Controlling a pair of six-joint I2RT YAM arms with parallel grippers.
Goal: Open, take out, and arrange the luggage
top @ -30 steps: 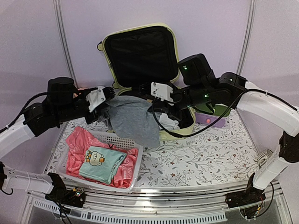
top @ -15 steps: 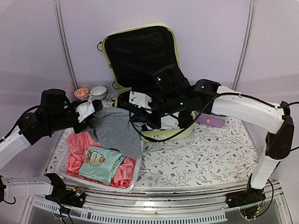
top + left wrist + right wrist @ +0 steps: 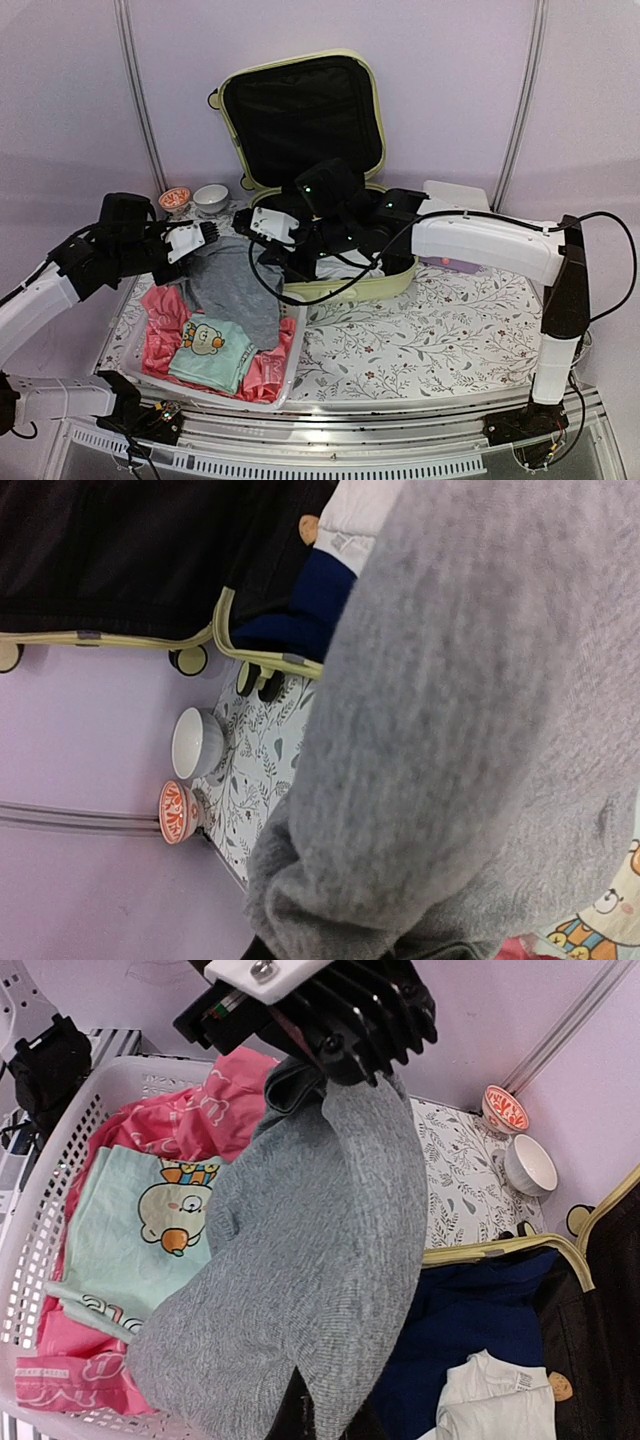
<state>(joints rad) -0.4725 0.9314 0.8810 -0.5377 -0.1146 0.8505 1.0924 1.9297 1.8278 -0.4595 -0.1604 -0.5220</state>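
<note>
Unloading: left claw (image 3: 208,238) and right claw (image 3: 272,262) pinch the grey top (image 3: 235,290) over the basket (image 3: 297,345); next, lower and release

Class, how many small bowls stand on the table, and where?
2. A white bowl stands left of the open luggage, near its wheels; a red-patterned bowl sits just left of it. More may be hidden.

One each of suitcase (image 3: 300,115), basket (image 3: 296,350), box (image 3: 457,196), grey top (image 3: 235,290), pink cloth (image 3: 163,308), mint shirt (image 3: 212,352), navy cloth (image 3: 470,1320) and white shirt (image 3: 500,1400); two bowls (image 3: 211,197) (image 3: 175,199); two robot arms (image 3: 60,285) (image 3: 480,245).
</note>
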